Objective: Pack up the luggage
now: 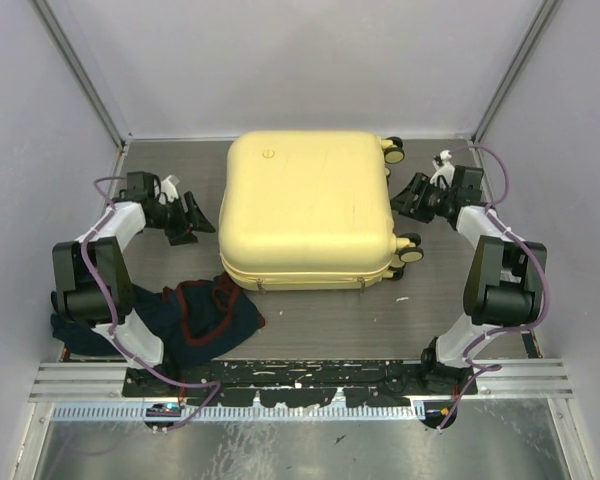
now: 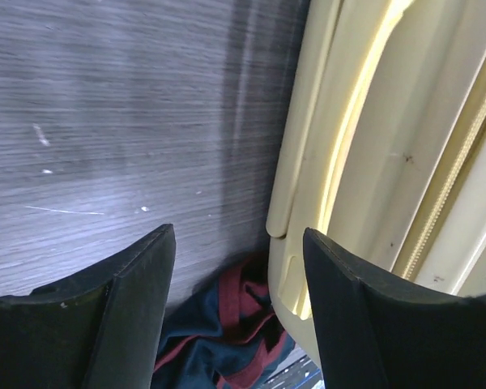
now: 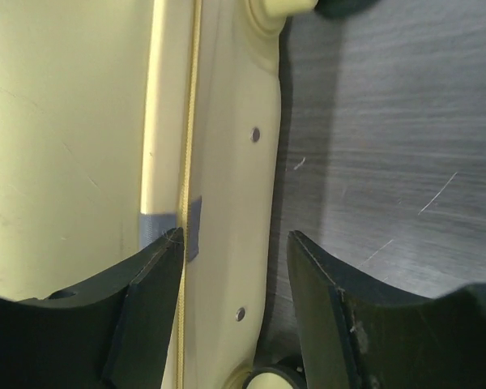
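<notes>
The luggage (image 1: pixel 308 208) is a large pale yellow hard-shell suitcase lying flat and closed in the middle of the table, its wheels (image 1: pixel 393 150) on the right side. My left gripper (image 1: pixel 187 214) hovers open just off its left side. In the left wrist view the left gripper (image 2: pixel 236 235) shows the shell's edge (image 2: pixel 389 162) to the right. My right gripper (image 1: pixel 412 195) is open beside the wheeled side. In the right wrist view the right gripper (image 3: pixel 236 236) frames the shell's rim (image 3: pixel 227 162), near the zip seam (image 3: pixel 188 121), without touching it.
A crumpled dark blue and red garment (image 1: pixel 205 312) lies on the table at the near left, by the suitcase's front corner, and the garment (image 2: pixel 227 332) also shows between the left fingers. Grey walls close in the table on three sides. A small white scrap (image 1: pixel 401 298) lies near the front right.
</notes>
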Controlling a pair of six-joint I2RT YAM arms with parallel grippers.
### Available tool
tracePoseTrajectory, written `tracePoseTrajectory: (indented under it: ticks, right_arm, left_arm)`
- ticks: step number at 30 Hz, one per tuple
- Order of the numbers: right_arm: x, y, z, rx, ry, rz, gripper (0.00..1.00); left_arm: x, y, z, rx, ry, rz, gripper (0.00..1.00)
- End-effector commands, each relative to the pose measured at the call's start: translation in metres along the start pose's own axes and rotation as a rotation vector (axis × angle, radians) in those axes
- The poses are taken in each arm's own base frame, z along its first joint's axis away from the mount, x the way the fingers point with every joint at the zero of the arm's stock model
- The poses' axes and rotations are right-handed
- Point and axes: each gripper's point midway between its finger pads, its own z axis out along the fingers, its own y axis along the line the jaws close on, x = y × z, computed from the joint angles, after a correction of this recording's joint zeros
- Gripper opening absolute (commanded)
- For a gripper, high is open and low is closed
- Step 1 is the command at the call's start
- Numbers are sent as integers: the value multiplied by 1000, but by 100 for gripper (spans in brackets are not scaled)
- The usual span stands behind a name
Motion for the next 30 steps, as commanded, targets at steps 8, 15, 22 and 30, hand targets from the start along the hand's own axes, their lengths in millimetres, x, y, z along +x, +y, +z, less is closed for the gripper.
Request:
tracePoseTrajectory:
  ticks: [8,15,22,30]
  right_arm:
    - [4,54,54,-134,27,-65,56]
    - [-18,83,109,-225,9,-58,56]
    - [-68,85,112,-223,-68,-139,58]
    - [-141,47,13,-64,-215,-296,69]
  left_arm:
    - [33,-35,12,117,60,14,59]
    - [8,-44,18,135,35,26,56]
    - [-8,-38,10,93,3,55,58]
    - [-11,-43,-22,104,-95,88,67]
